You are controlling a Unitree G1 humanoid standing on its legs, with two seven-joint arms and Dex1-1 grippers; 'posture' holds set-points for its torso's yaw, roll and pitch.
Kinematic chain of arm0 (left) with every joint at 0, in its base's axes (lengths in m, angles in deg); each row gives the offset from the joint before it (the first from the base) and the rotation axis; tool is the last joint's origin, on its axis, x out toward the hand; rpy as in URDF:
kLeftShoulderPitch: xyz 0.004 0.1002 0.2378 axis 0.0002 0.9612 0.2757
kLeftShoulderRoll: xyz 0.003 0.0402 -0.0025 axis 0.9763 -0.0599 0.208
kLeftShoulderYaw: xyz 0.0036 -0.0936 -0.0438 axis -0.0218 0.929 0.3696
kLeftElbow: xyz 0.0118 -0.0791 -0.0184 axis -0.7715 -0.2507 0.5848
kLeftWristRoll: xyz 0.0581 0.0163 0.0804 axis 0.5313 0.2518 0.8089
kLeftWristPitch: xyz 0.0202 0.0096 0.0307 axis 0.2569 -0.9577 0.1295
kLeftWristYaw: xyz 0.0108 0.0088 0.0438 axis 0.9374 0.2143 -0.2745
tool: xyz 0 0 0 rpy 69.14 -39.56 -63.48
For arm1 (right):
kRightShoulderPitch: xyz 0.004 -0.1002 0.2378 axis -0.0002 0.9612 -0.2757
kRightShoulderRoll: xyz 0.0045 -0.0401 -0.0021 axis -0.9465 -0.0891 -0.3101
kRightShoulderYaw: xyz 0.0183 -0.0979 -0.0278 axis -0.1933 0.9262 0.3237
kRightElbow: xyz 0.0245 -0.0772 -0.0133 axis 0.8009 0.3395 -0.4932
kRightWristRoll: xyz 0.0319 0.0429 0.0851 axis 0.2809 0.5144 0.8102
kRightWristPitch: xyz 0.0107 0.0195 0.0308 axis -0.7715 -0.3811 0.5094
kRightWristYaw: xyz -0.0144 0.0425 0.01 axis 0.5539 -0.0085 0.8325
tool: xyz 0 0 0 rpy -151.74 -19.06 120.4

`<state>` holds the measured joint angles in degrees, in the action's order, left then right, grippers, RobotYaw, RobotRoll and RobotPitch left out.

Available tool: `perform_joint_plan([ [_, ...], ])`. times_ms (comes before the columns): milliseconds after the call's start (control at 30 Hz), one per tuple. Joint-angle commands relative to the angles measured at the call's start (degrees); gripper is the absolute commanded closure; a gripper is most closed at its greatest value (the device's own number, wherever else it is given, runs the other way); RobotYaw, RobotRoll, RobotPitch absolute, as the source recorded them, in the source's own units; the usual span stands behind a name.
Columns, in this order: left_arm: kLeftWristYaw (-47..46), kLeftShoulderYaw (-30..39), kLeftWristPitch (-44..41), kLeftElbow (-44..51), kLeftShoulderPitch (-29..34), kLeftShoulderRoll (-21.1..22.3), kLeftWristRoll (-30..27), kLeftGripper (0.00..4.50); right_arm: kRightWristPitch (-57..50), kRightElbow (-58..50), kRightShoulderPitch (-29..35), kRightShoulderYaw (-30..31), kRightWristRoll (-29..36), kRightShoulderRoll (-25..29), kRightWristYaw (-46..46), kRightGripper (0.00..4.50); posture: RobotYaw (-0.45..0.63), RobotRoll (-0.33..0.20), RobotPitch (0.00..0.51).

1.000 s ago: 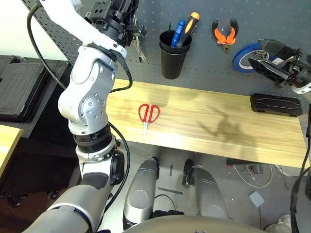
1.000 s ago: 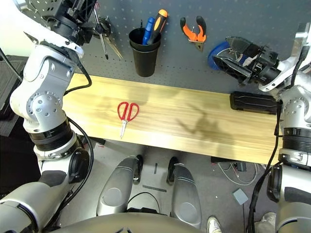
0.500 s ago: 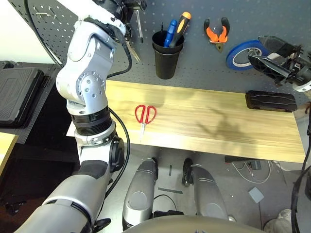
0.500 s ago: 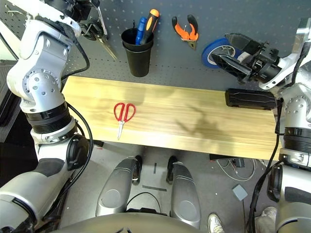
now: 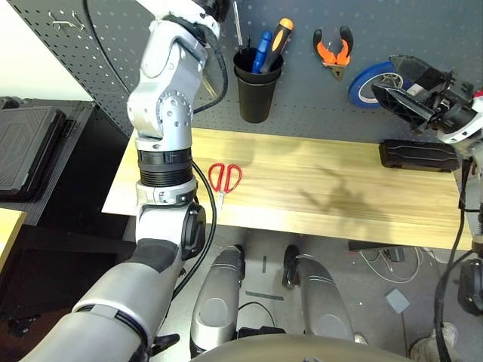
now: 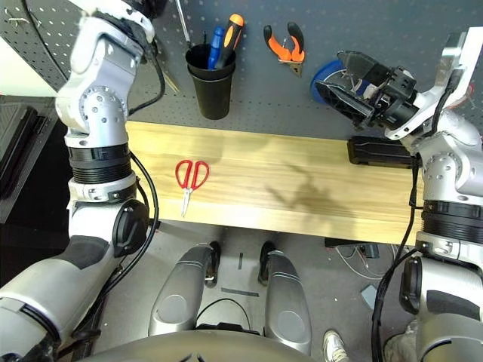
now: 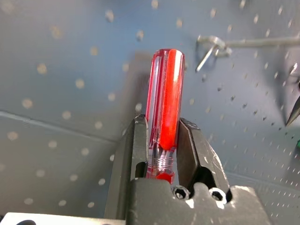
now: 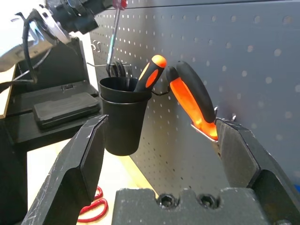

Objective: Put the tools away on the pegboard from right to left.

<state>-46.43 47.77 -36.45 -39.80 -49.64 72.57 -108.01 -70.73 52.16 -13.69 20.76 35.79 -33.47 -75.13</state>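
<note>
My left gripper (image 7: 163, 124) is shut on the slim red-handled screwdriver (image 7: 165, 93), high against the pegboard (image 5: 423, 30). The metal shaft (image 5: 237, 29) points down, with its tip at the mouth of the black cup (image 5: 255, 83). The cup holds a blue-handled and an orange-and-black-handled tool. The orange-and-black pliers (image 5: 333, 51) hang on a hook to the right of the cup. Red-handled scissors (image 5: 224, 179) lie flat on the wooden table (image 5: 339, 188), just right of my left arm. My right gripper (image 8: 163, 122) stands open and holds nothing, in front of the board near the pliers.
A blue tape roll (image 5: 368, 81) hangs on the board behind my right gripper. A black case (image 5: 419, 154) lies at the table's back right. Another black case (image 5: 30, 151) rests on a dark stand to the left. The blades of other scissors (image 6: 167, 79) hang left of the cup.
My left arm has carried the screwdriver to the right along the board, from left of the cup to over its mouth. The right gripper stays open near the blue tape.
</note>
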Motion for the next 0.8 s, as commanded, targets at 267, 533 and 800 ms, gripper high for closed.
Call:
perform_joint_plan([
  [267,3.97,-5.41,6.0,-4.16,6.6,-1.86,5.43,3.61,0.24,-3.63,2.54,1.24,-0.46,-0.47,0.41,0.0,0.16,0.0,0.228],
  [533,6.45,-7.14,3.05,1.07,9.24,-1.27,4.85,1.09,0.3,-3.58,2.14,1.88,0.04,-0.85,0.04,0.0,0.17,0.0,0.225],
  [800,5.68,-4.99,-7.05,16.76,12.91,4.14,1.46,0.02,-0.29,-4.76,3.68,2.82,0.29,-1.15,-0.75,0.0,0.17,0.0,0.223],
])
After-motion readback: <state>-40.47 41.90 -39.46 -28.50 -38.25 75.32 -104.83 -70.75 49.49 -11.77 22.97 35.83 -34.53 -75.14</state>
